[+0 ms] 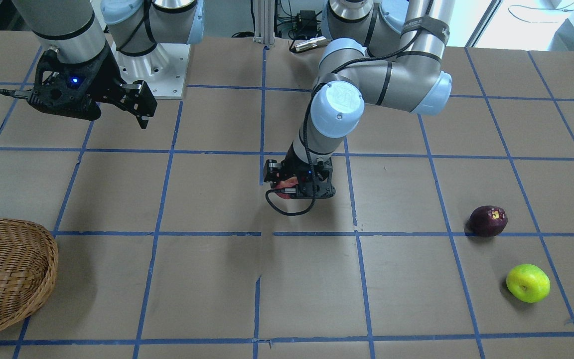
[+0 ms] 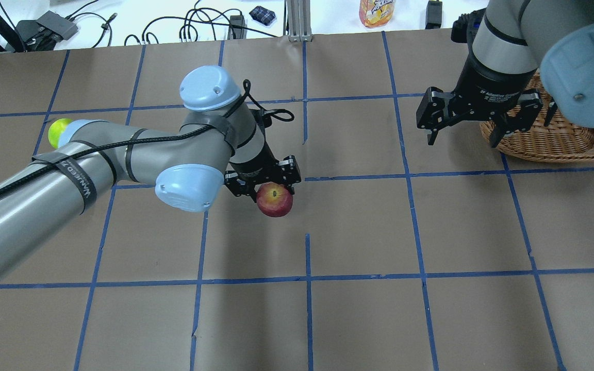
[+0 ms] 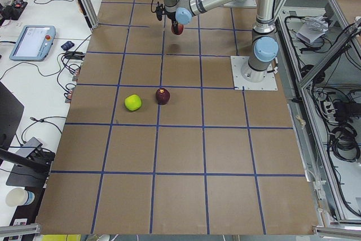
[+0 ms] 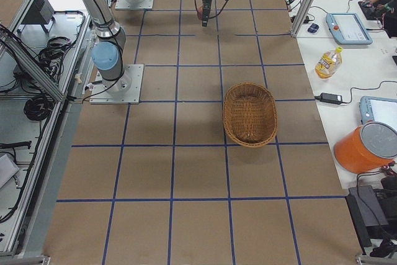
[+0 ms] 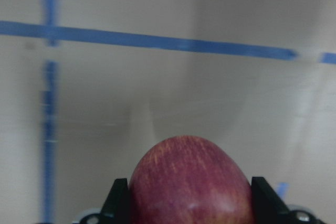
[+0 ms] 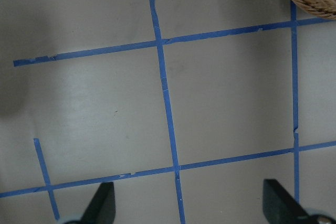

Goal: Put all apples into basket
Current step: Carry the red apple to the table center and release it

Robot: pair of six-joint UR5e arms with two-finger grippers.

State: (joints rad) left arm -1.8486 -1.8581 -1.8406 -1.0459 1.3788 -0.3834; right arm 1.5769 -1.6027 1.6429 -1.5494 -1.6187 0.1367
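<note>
My left gripper (image 2: 271, 189) is shut on the red apple (image 2: 275, 200) and holds it just above the table's middle. The left wrist view shows the apple (image 5: 189, 182) between both fingers (image 5: 115, 200). The maroon apple (image 1: 488, 220) and the yellow-green apple (image 1: 528, 282) lie on the table on my left side. In the overhead view my left arm hides the maroon one, and the green one (image 2: 59, 131) peeks out beside the arm. The wicker basket (image 1: 3, 279) stands on my right side. My right gripper (image 2: 463, 135) is open and empty, hovering beside the basket (image 2: 560, 136).
The table is brown paper with a blue tape grid. A drink bottle (image 2: 377, 11), cables and tablets lie beyond the far table edge. An orange bucket (image 4: 366, 147) stands off the table. The arm base plate (image 1: 160, 75) is at my side.
</note>
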